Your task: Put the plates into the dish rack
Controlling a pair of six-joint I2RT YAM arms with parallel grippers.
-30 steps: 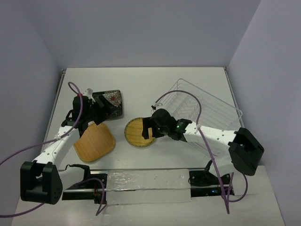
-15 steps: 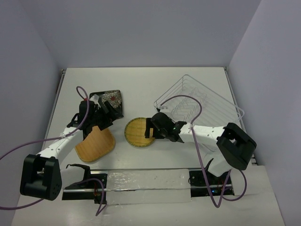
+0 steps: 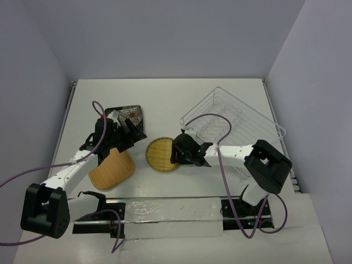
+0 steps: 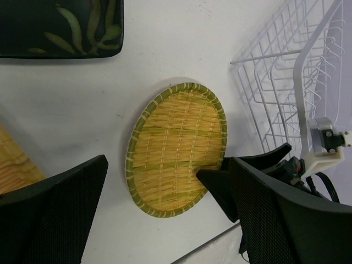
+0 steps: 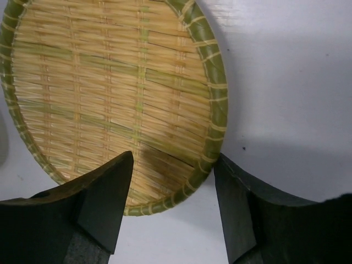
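Place: robot lab test cell.
Walls [image 3: 165, 38]: bare, boxing in a white table [image 3: 165, 99].
Arms [image 3: 66, 171]: two, bolted to a rail [image 3: 88, 223], purple cables [image 3: 25, 175] trailing.

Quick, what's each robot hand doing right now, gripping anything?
Left gripper: jaws open, holding nothing.
Right gripper: jaws open astride the rim of the bamboo plate, not gripping it.

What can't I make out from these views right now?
Top view: the right end effector itself hides its contact with the bamboo plate.
Left wrist view: the black plate is cut by the top edge, the wooden plate by the left edge.
Right wrist view: whether the fingers touch the plate is unclear.
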